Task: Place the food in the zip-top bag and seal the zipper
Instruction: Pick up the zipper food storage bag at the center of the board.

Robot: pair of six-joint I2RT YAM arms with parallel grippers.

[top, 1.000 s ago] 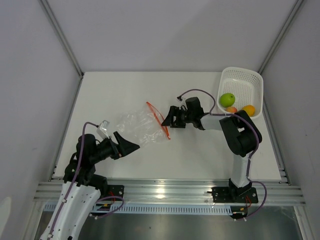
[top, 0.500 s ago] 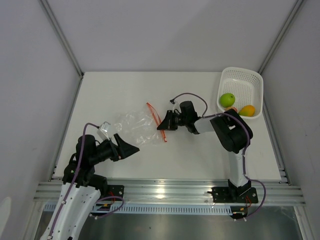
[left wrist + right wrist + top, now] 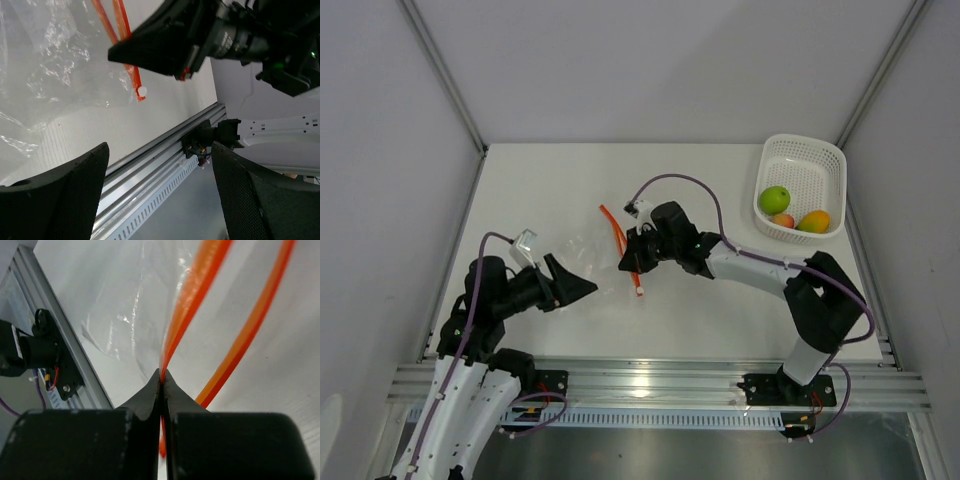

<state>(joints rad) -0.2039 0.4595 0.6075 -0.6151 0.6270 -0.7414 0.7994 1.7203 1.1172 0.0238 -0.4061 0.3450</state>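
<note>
A white table (image 3: 720, 290) stands between grey walls (image 3: 620, 70). The right jaws are pressed together on one lip of the zipper (image 3: 202, 280). The right wrist view shows that orange strip pinched between them, with the other lip running free toward 2 o'clock. From above the pinch is hidden under the right arm (image 3: 665, 235), and the clear bag (image 3: 578, 250), at 9 o'clock from it, barely shows against the white. The left jaws stand wide apart, holding nothing, at the bag's 7 o'clock edge; whether they touch it is unclear. The left wrist and top views show the white tab (image 3: 142, 91) at the strip's end. The lime ball (image 3: 775, 198), yellow piece (image 3: 816, 221) and half-hidden red piece (image 3: 782, 220) sit in the basket (image 3: 810, 160) at 2 o'clock on the table.
</note>
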